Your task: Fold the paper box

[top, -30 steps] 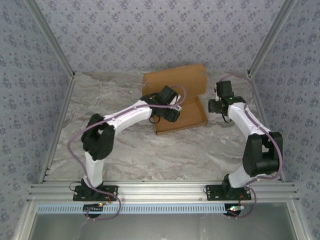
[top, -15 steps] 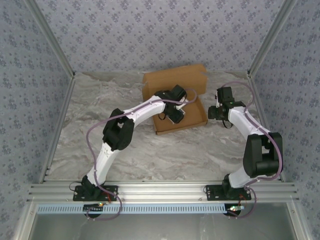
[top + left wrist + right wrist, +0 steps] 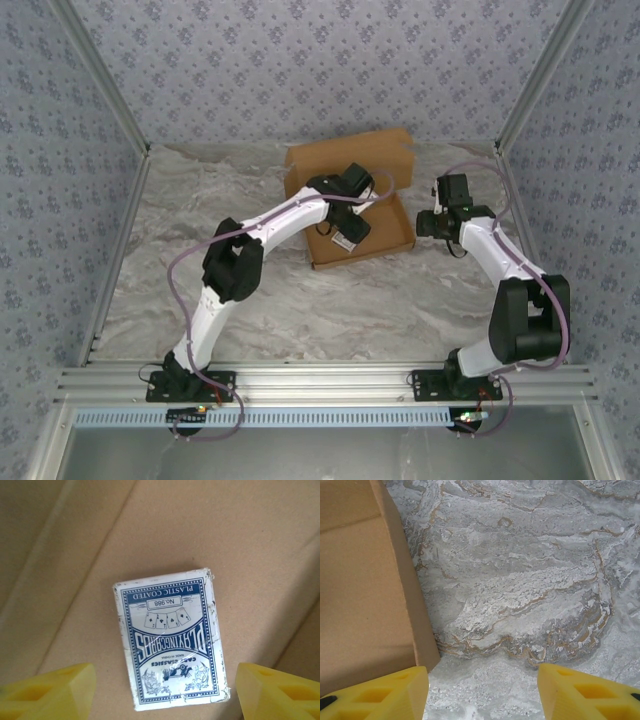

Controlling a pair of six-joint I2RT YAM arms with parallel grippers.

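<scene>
Left gripper (image 3: 165, 695) is seen from the wrist view with its yellow fingers (image 3: 55, 690) spread wide and nothing clamped between them. A blue-and-white card pack (image 3: 170, 640) lies flat on the tan cardboard below, in the gap between the fingers and apart from both, nearer the right-hand one. From the top view the left arm is stretched forward and to the right, elbow raised, wrist bent down over the tray of the paper box (image 3: 385, 228). Right gripper (image 3: 482, 690) is likewise held wide with nothing in it, pointed down at the marble table (image 3: 530, 580) just beside the box's outer right wall; the right arm is folded at the right edge with its forearm reaching in toward the box. The paper box sits at the far middle of the table, its lid flap raised at the back and the shallow tray in front. Against a second ago, the left gripper is a little lower, still above the tray floor; the right arm and the box are hardly changed.
</scene>
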